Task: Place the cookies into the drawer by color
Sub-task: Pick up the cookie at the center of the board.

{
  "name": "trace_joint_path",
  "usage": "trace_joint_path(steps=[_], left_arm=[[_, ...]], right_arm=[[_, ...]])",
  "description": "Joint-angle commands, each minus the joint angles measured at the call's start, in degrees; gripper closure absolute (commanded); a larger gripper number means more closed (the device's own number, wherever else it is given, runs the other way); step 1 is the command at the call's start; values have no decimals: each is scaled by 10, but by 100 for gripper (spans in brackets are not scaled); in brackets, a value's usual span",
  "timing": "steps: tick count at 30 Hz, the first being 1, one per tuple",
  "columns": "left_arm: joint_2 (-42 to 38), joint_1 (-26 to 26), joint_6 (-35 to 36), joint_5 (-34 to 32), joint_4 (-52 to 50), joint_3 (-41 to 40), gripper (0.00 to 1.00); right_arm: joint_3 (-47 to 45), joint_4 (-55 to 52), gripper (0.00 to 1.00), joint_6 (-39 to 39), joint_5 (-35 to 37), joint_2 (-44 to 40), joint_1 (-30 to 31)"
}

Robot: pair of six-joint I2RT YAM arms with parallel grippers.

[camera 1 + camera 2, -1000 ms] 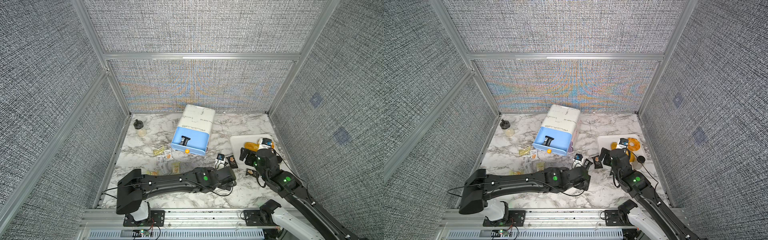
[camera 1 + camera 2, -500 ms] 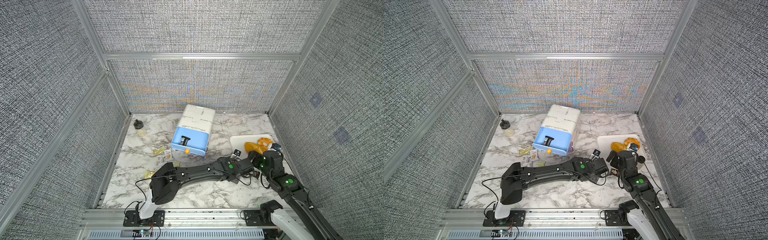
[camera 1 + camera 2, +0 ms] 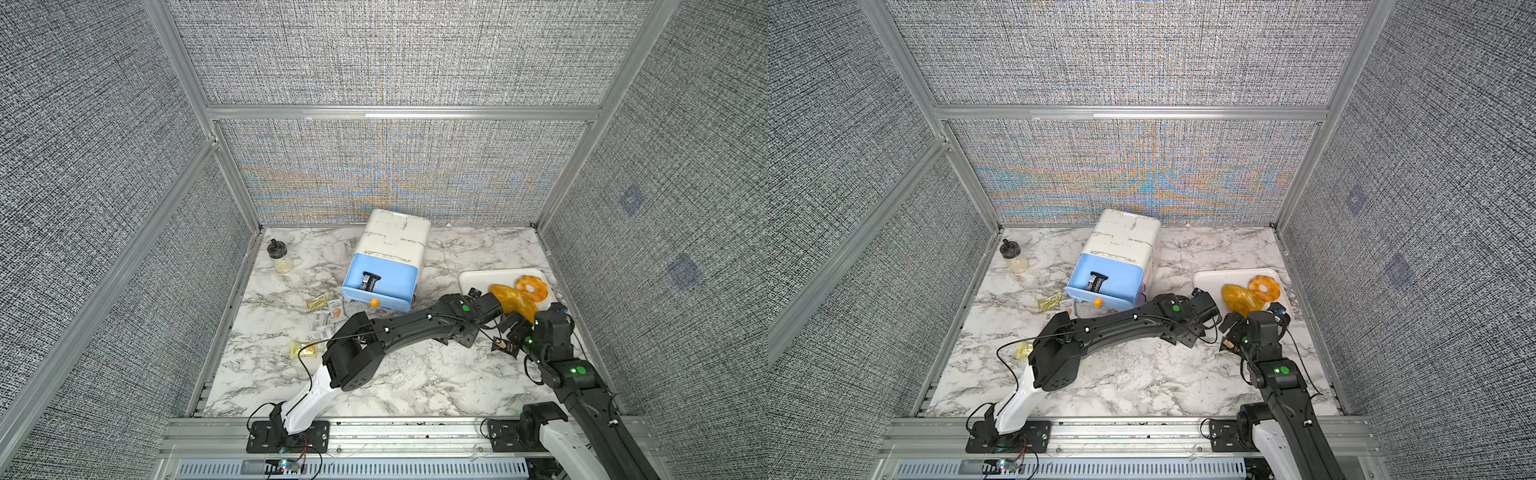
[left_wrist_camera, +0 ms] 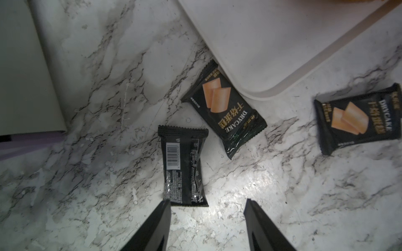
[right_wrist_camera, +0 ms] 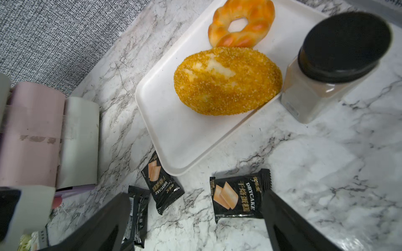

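Three black cookies lie on the marble by the tray's front corner: one back-side up (image 4: 183,167), one face up against the tray (image 4: 224,108), and one further off (image 4: 359,121). My left gripper (image 4: 207,202) hovers just short of the back-side-up packet, jaws apart over bare marble. My right gripper (image 5: 194,195) is open above the same cookies (image 5: 237,197). The drawer cabinet (image 3: 395,245) has its blue drawer (image 3: 399,286) pulled out with one black cookie (image 3: 369,281) inside. Yellow-green (image 3: 318,301) and white (image 3: 336,309) cookies lie in front of the drawer to its left.
The white tray (image 5: 174,130) carries an orange bread loaf (image 5: 226,80) and a ring pastry (image 5: 240,21). A black-lidded jar (image 5: 326,65) stands beside the tray. A small jar (image 3: 279,257) sits at the back left. Both arms crowd the tray's front corner.
My left arm has swept from the table's middle over to the tray's front corner, and its jaws have narrowed. The right gripper has drawn back a little and stays open.
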Motion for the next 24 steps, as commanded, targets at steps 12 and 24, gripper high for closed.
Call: trace_joint_path(steps=[12,24], left_arm=[[52,40,18,32,-2,6,33],[50,42,9,57,16,-21,46]], right_arm=[[-15,-22,1,42,15,0,-8],[-14,-33,1,54,20,8,-14]])
